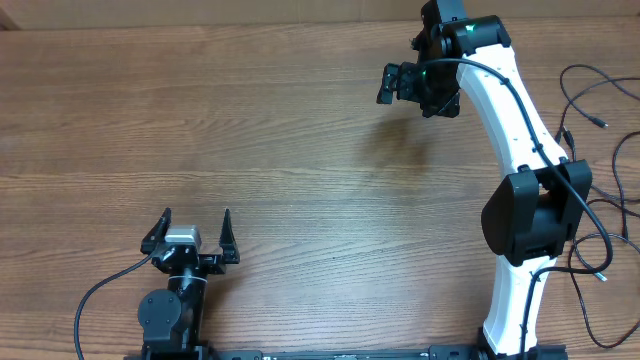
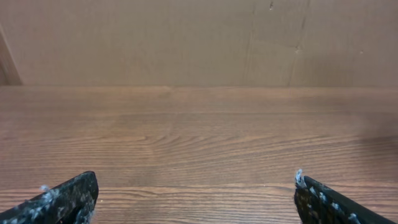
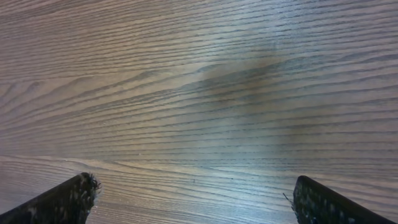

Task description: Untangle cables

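Observation:
Thin black cables [image 1: 598, 121] lie in loose strands at the table's far right edge, one ending in a small plug tip; neither wrist view shows them. My right gripper [image 1: 392, 85] hangs over the far middle-right of the table, well to the left of the cables. It is open with only bare wood between its fingers, as the right wrist view shows [image 3: 194, 182]. My left gripper [image 1: 196, 218] sits at the near left, far from the cables. It too is open and empty, its fingers spread wide over wood grain [image 2: 194, 180].
The wooden table [image 1: 280, 140] fills the overhead view. The white right arm [image 1: 500, 110] reaches from its base at the near right, with thicker black arm cables [image 1: 590, 205] looping beside it. A beige wall [image 2: 186, 37] stands behind the table's far edge.

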